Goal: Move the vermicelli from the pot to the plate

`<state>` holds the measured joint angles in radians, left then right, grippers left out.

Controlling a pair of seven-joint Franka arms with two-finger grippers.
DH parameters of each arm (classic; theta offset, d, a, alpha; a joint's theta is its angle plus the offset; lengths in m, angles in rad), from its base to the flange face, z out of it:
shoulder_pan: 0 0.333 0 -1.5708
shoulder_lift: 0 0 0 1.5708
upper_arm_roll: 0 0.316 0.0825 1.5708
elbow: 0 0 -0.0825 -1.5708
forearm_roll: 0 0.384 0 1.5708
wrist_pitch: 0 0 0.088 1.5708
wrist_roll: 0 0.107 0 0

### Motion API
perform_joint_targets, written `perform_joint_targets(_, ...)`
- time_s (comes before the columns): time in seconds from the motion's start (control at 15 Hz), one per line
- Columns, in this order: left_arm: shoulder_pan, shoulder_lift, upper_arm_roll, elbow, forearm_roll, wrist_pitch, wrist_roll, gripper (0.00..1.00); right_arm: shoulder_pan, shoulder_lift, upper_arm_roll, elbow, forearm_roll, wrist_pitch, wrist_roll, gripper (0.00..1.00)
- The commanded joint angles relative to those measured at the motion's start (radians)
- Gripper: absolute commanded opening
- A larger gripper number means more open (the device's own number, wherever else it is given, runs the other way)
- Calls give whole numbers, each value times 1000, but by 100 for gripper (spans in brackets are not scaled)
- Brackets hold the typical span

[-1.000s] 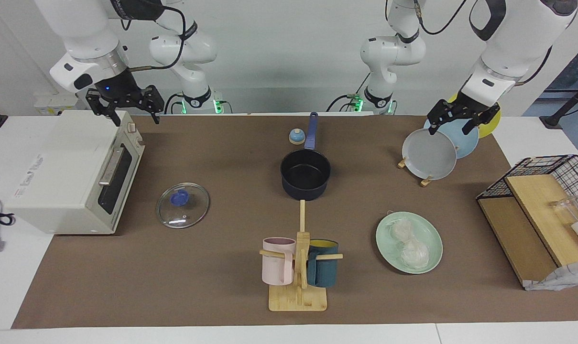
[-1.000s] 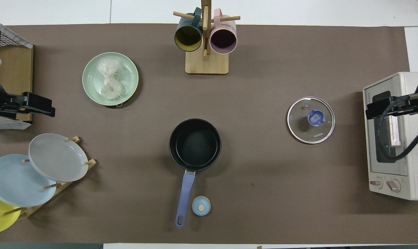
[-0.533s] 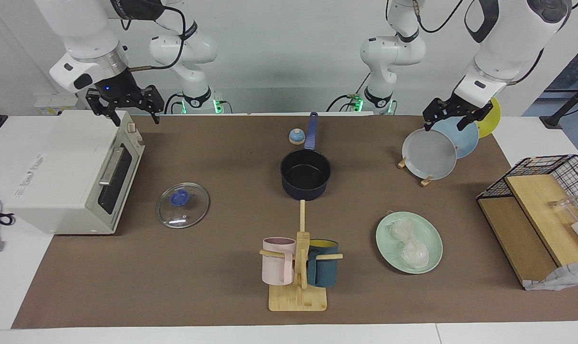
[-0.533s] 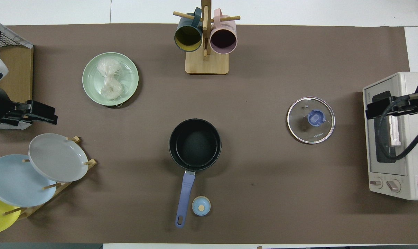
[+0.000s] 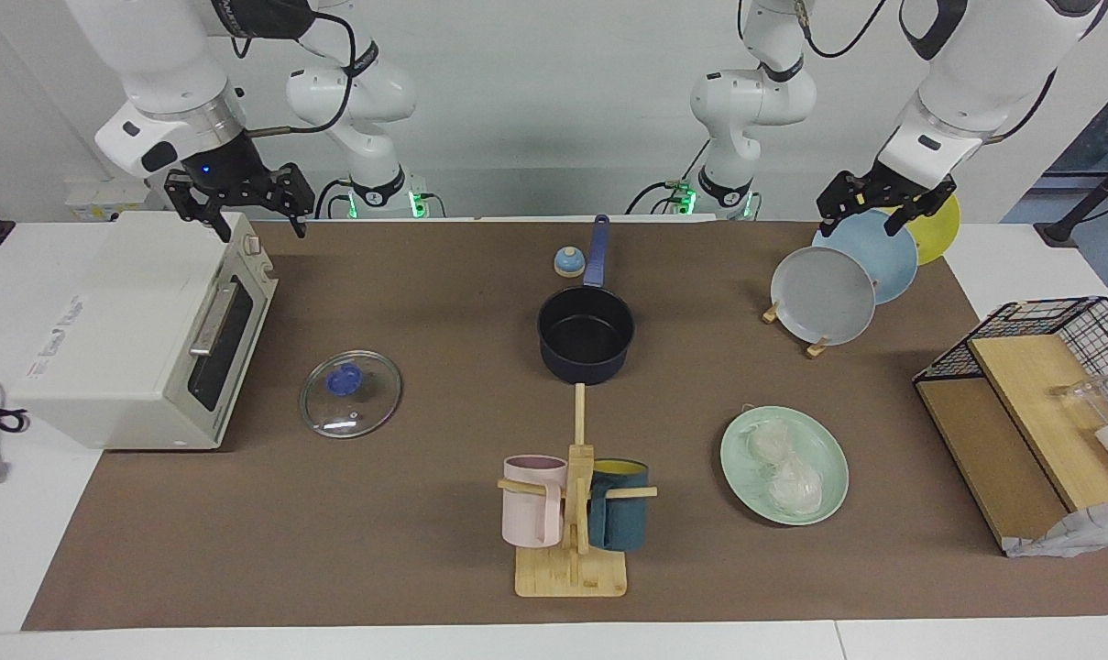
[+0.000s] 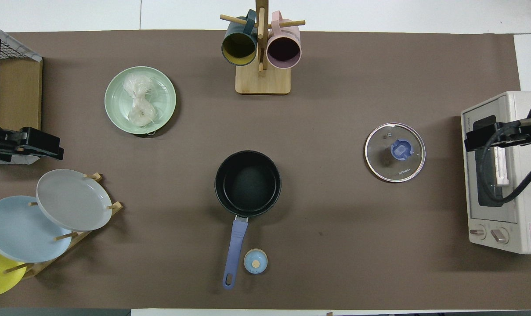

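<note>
Left gripper (image 5: 886, 203), jaws open and empty, hangs in the air over the plate rack (image 5: 796, 330) at the left arm's end of the table; compared with the frames of the preceding second it has hardly moved, and it was already well above the grey plate (image 5: 823, 295) a second ago. Right gripper (image 5: 239, 203), likewise open and empty, waits over the toaster oven (image 5: 141, 335) and has not moved across the same interval. The pot (image 5: 586, 334) stands mid-table with its blue handle pointing toward the robots, and its black interior shows no contents in either view. The vermicelli (image 5: 783, 466) lies as two whitish clumps on the mint-green plate (image 5: 735, 449), which sits farther from the robots than the pot and toward the left arm's end of the table. Neither the pot, the plate nor the clumps have shifted over the last second. The glass lid (image 5: 350, 394) rests flat on the mat toward the right arm's end, and the mug stand (image 5: 572, 541) is farther from the robots than the pot. Assessment: with the pot empty, both clumps on the plate and the left arm almost still, just as a second ago, no transfer is seen in these frames.
</note>
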<state>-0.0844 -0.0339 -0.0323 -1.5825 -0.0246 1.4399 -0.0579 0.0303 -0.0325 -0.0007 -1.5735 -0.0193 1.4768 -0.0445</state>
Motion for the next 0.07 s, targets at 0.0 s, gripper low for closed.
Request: perform_joint_targets(0.0,6,19,-11,36,22,-29,-13,100,-15,-9,4,-10,18,-13,15,100)
